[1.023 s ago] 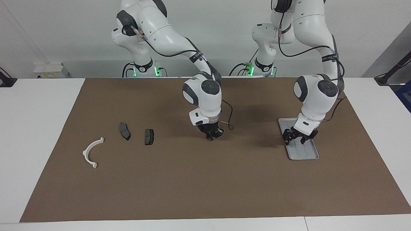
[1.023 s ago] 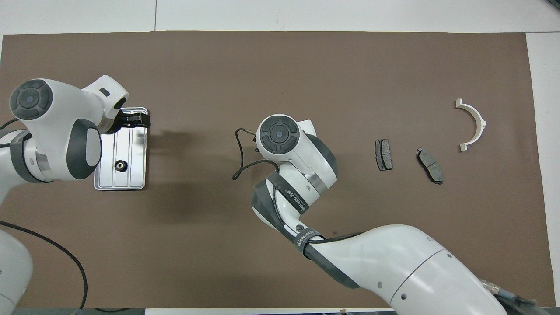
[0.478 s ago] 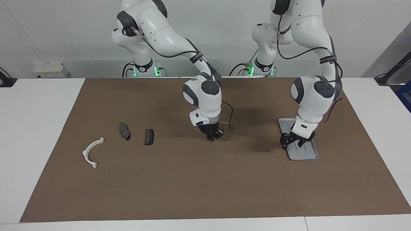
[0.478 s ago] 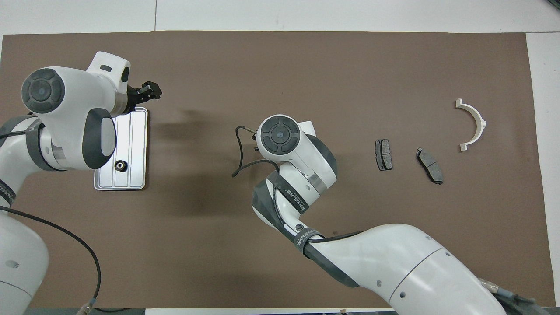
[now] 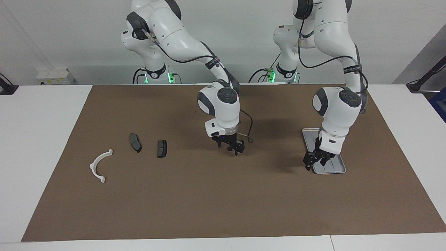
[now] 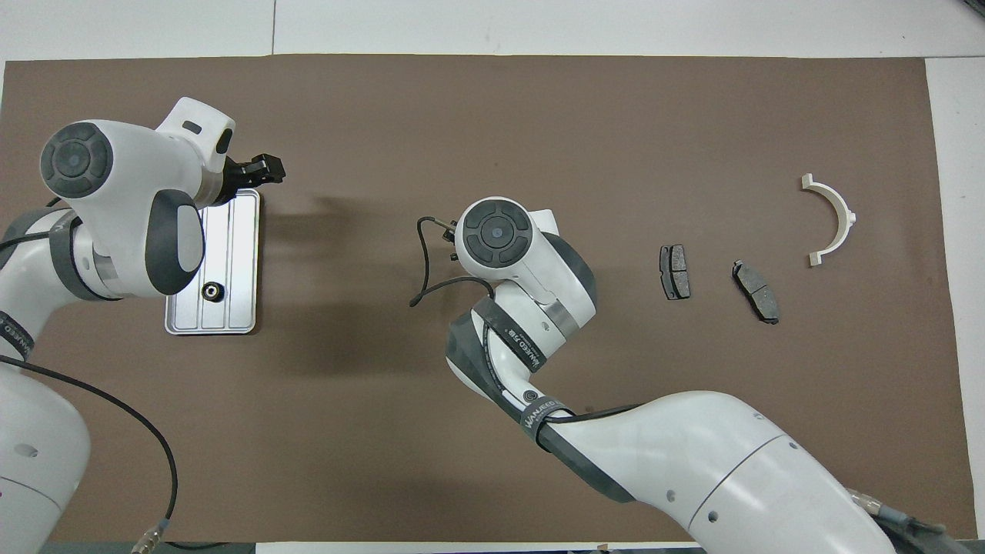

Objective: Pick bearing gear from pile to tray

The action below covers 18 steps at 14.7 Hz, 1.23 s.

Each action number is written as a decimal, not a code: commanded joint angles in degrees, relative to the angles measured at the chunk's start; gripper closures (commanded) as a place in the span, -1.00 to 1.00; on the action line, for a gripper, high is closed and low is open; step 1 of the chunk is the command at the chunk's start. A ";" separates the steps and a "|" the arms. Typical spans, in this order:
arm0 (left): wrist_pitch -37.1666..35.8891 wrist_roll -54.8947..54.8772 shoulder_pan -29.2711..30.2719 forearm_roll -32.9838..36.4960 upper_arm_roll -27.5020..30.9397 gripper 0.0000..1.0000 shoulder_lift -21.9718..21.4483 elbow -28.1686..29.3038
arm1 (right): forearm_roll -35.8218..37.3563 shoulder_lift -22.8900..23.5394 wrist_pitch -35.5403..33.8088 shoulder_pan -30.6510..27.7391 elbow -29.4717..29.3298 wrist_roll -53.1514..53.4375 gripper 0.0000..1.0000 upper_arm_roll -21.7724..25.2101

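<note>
The right end effector (image 5: pixel 231 149) hung, fingers apart, over the brown mat (image 5: pixel 209 195); the left end effector (image 5: pixel 315 159), fingers apart and empty, hovered over the flat silver-grey metal tray (image 6: pixel 235 231).

In the overhead view the right arm's own wrist hides most of the right claw (image 5: pixel 232 148). The left arm's forearm covers one long side of the tray (image 6: pixel 231 312). The small black round piece (image 6: pixel 210 292) in the tray is too small to identify. The facing view hides that piece under the left arm.
</note>
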State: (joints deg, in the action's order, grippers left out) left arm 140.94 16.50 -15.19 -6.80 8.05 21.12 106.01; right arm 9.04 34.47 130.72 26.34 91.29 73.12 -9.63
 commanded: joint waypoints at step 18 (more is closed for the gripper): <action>-3.99 6.33 -9.31 -0.77 0.56 -0.72 -1.43 2.80 | 0.46 -14.77 -18.21 -17.62 -1.46 -41.18 -1.00 -0.65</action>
State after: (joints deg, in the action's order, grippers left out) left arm 139.13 18.60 -19.62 -8.18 7.54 21.13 107.36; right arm 9.12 21.89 114.59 11.13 89.23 38.26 -9.50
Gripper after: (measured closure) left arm 0.110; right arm 0.000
